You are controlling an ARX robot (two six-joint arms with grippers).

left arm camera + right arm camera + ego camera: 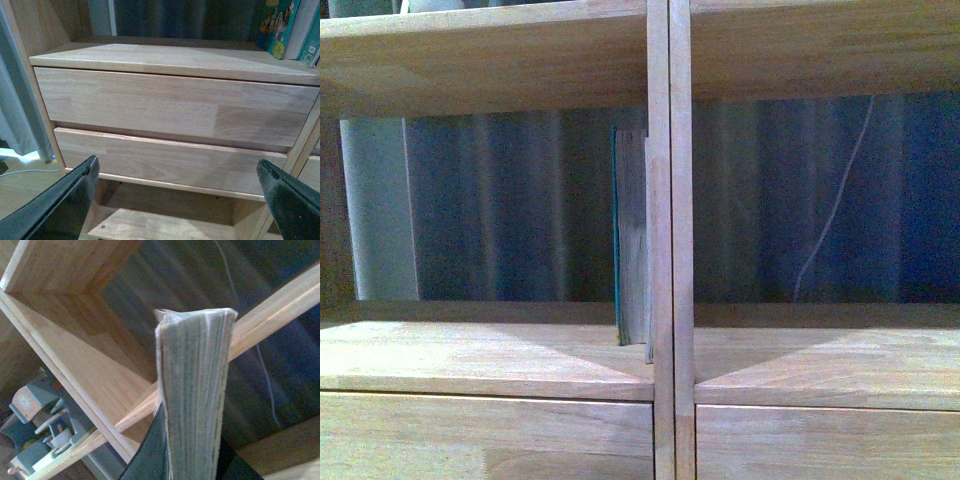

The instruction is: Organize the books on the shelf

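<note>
Slip risk: right gripper (192,467) clamps thick book (192,390) by one end, poss. hits shelf (75,365); left gripper (176,162) wide, empty.

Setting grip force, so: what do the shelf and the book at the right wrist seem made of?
The shelf looks like light natural wood, matt finish: grain and joined strips show. The book is likely paper: stacked greyish-brown page edges with fine lines; its cover hardly shows.

You see light-wood shelf (660,300): two columns, open compartments, flat drawer fronts (170,105) below. Teal book (629,235) upright, just left of central divider, thick brownish page edges facing you.
</note>
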